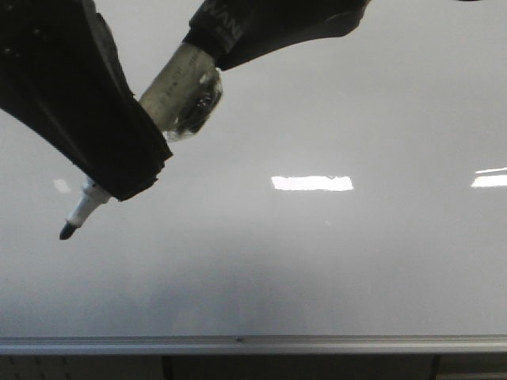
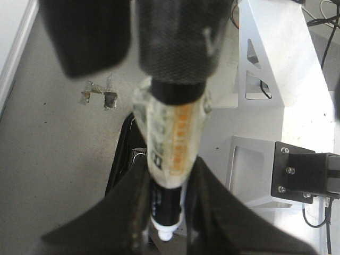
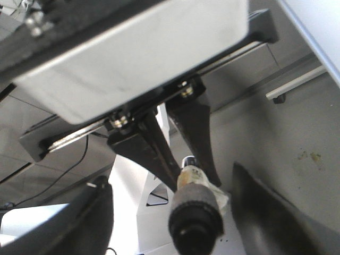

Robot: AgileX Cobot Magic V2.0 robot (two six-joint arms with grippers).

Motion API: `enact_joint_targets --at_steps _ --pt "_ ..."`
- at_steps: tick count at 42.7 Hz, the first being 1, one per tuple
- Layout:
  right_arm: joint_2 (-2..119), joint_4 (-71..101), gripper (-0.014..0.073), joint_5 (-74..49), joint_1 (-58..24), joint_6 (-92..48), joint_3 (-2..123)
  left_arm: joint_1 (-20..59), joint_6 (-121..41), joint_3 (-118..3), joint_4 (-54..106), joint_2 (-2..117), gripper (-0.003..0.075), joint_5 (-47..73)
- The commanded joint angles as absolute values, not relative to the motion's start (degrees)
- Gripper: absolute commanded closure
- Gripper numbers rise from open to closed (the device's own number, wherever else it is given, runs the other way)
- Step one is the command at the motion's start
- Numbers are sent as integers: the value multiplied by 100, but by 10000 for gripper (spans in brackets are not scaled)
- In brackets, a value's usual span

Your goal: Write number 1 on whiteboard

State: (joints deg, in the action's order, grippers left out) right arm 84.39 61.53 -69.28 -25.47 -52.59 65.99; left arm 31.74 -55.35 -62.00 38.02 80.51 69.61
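between the two dark fingers of the left gripper (image 1: 119, 170) sits a marker (image 1: 178, 99), pinched tight around its barrel, and the left wrist view shows the same clamp (image 2: 167, 212) with a finger (image 2: 133, 212) pressed against each side of the black and white body. from that grip the marker's bare tip (image 1: 68, 231) pokes out down and to the left, white collar first and then a small black nib, hanging in front of the whiteboard (image 1: 317, 261); whether the nib touches the surface cannot be told. going up and to the right from the fingers, the barrel is wrapped in clear, crinkled tape over a pale label, and its dark back end disappears under the right gripper (image 1: 226, 43), which comes in from the top of the front view. how that right gripper stands is unclear: in the right wrist view its wide blurred fingers (image 3: 276, 212) lie well apart on either side of the marker's black rear cap (image 3: 195, 223), not visibly touching it. beyond both arms the board is a glossy pale grey, with bright rectangular light reflections (image 1: 312, 183) at mid height. no number 1 stroke shows on the visible board. along the board's bottom edge runs a silver rail (image 1: 253, 343).
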Motion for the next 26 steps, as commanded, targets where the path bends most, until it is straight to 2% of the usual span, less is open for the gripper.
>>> enact_joint_targets --at_steps 1,9,14,21,24,26 --pt "8341 6571 202 -7532 -2612 -5312 6796 3212 -5547 -6387 4151 7857 740 7260" --pt "8346 6571 522 -7417 -2612 -5312 6796 3212 -5547 -6387 4151 7857 741 7260" --pt "8346 6571 653 -7389 -2612 -5312 6798 3212 -5547 -6387 4151 7857 741 7260" --pt "8346 6565 657 -7339 -2612 -5312 6802 3212 -5536 -6387 4151 7857 725 7059" --pt "8346 6565 659 -7327 -2612 -5312 6802 3212 -5536 -6387 4151 7857 665 7059" --pt "8346 6565 659 -7327 -2612 -5312 6802 3212 -5536 -6387 4151 7857 588 7059"
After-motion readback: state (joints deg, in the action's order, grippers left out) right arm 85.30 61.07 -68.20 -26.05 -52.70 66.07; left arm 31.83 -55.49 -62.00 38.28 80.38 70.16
